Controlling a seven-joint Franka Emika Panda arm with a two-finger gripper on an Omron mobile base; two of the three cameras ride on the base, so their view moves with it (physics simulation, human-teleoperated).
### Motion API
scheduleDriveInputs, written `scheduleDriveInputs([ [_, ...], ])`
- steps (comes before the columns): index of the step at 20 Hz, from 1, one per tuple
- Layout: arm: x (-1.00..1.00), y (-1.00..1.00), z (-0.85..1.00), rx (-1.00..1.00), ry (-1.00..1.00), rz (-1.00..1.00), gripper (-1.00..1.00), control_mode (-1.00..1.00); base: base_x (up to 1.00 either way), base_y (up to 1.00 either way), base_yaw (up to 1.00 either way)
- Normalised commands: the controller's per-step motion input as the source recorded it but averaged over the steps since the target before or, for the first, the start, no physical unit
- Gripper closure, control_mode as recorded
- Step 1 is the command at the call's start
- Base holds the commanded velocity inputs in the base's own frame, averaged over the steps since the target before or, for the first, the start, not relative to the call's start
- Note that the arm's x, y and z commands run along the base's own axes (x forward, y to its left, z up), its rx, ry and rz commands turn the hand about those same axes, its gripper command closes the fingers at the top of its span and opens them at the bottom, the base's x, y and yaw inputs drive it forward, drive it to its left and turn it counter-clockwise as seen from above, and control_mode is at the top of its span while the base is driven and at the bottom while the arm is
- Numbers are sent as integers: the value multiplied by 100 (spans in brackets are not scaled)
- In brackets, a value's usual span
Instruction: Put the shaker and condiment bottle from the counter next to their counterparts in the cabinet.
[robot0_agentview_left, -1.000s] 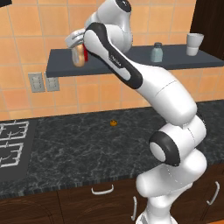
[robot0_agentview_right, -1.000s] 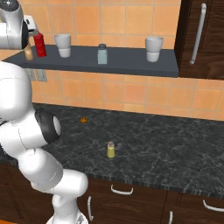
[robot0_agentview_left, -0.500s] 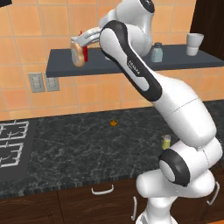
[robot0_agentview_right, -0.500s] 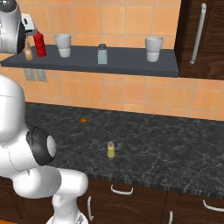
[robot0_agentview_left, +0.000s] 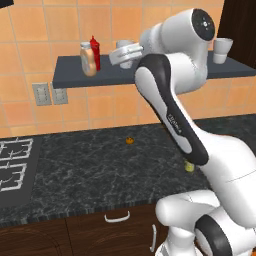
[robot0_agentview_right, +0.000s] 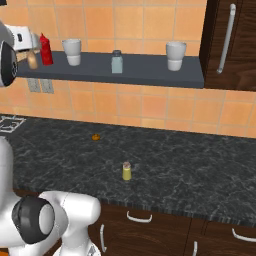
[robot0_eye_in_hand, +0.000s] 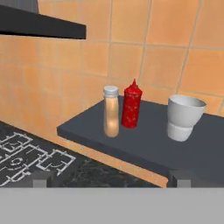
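Observation:
The tan condiment bottle (robot0_eye_in_hand: 111, 111) stands upright on the slate-grey cabinet shelf (robot0_eye_in_hand: 144, 146), touching or nearly touching the red bottle (robot0_eye_in_hand: 131, 104) on its left side. In the left base view the condiment bottle (robot0_agentview_left: 88, 60) stands free, with my gripper (robot0_agentview_left: 115, 56) a short way to its right. My gripper (robot0_eye_in_hand: 110, 179) is open, its fingertips (robot0_eye_in_hand: 41, 178) wide apart and nothing between them. The yellow-green shaker (robot0_agentview_right: 127, 171) stands on the black counter (robot0_agentview_right: 190, 175). The pale grey-blue shaker (robot0_agentview_right: 117, 61) is mid-shelf.
A white cup (robot0_eye_in_hand: 183, 117) stands right of the red bottle, and another cup (robot0_agentview_right: 176, 55) stands further along the shelf. A stove (robot0_agentview_left: 15, 165) lies at the counter's left. A small orange bit (robot0_agentview_right: 95, 136) lies on the counter. A dark tall cabinet (robot0_agentview_right: 230, 40) bounds the shelf's right end.
My gripper has drawn back to the right from the condiment bottle, which stays on the shelf beside the red bottle. The jaws remain wide.

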Motion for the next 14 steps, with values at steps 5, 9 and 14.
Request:
scheduleDriveInputs([
  [5,-83,-57,-35,0,-5,-39,-100,-100,0,0,0],
  [9,-90,-71,-56,0,-10,-40,-100,-100,0,0,0],
  [14,-74,-73,-54,0,-12,-31,-100,-100,0,0,0],
])
